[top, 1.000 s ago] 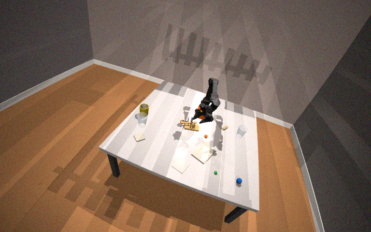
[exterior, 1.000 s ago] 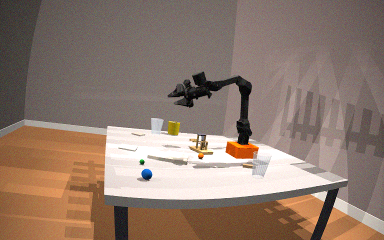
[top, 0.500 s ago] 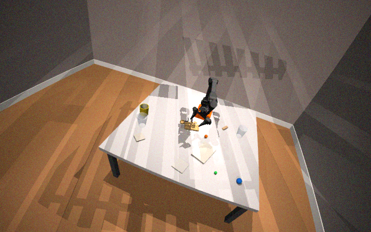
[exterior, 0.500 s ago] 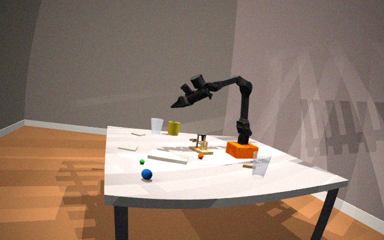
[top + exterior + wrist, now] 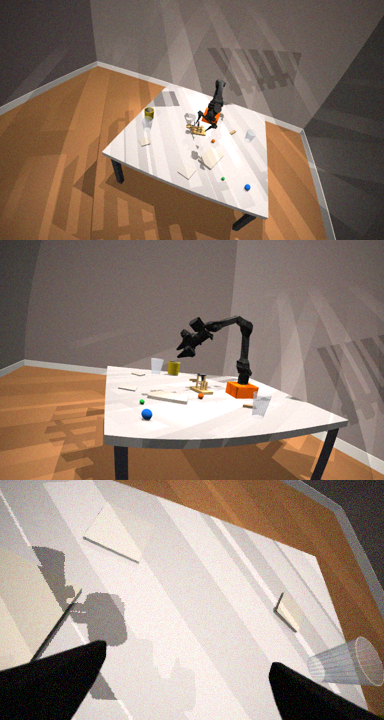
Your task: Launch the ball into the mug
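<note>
A small wooden catapult (image 5: 201,133) (image 5: 201,390) stands near the arm's base, its round cup (image 5: 188,126) pointing toward the mug's side. I see no ball in that cup. An orange ball (image 5: 213,140) (image 5: 200,395) lies on the table close to the catapult. A small green ball (image 5: 223,178) (image 5: 142,401) and a larger blue ball (image 5: 247,187) (image 5: 146,414) lie farther away. The yellow mug (image 5: 149,113) (image 5: 173,368) stands upright at the table's far side. My gripper (image 5: 200,127) (image 5: 177,353) (image 5: 189,659) is open and empty, high above the table and tilted downward.
A clear cup (image 5: 146,123) (image 5: 156,366) (image 5: 345,662) stands beside the mug; another clear cup (image 5: 250,135) (image 5: 260,405) stands across the table. A large pale slab (image 5: 211,158) (image 5: 168,397) lies near the orange ball. A small wooden block (image 5: 232,132) (image 5: 248,406) lies near the second cup.
</note>
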`<state>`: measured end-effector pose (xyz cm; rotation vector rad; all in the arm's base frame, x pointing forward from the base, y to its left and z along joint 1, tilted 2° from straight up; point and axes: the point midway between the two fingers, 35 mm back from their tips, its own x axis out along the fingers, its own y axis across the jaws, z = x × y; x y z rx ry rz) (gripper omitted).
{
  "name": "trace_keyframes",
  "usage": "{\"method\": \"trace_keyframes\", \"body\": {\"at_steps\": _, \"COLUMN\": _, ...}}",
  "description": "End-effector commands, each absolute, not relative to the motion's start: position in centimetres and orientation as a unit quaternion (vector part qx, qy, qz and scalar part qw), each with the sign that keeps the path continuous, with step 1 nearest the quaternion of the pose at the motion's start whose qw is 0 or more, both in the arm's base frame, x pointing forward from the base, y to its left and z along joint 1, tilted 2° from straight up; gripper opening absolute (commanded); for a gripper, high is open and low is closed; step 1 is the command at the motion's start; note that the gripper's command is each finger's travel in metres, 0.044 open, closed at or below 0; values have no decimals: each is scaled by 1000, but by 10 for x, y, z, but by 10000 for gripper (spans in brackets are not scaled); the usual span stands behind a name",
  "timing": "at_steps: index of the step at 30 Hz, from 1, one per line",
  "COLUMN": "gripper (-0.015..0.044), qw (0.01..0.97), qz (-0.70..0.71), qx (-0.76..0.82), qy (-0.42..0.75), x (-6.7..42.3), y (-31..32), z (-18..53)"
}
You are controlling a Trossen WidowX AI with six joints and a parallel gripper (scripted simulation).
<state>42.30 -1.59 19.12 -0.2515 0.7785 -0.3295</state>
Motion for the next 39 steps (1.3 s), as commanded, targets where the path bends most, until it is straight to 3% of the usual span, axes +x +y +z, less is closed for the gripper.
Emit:
{"method": "trace_keyframes", "body": {"at_steps": 1, "gripper": 440, "qw": 891, "qz": -129, "qx": -164, "qy": 402, "x": 414, "y": -18, "z": 185}}
{"method": "trace_keyframes", "body": {"at_steps": 21, "gripper": 440, "qw": 768, "qz": 81, "qx": -380, "qy": 509, "x": 367, "y": -24, "z": 146}}
{"method": "trace_keyframes", "body": {"at_steps": 39, "gripper": 440, "qw": 615, "qz": 310, "qx": -507, "qy": 518, "x": 314, "y": -23, "z": 119}}
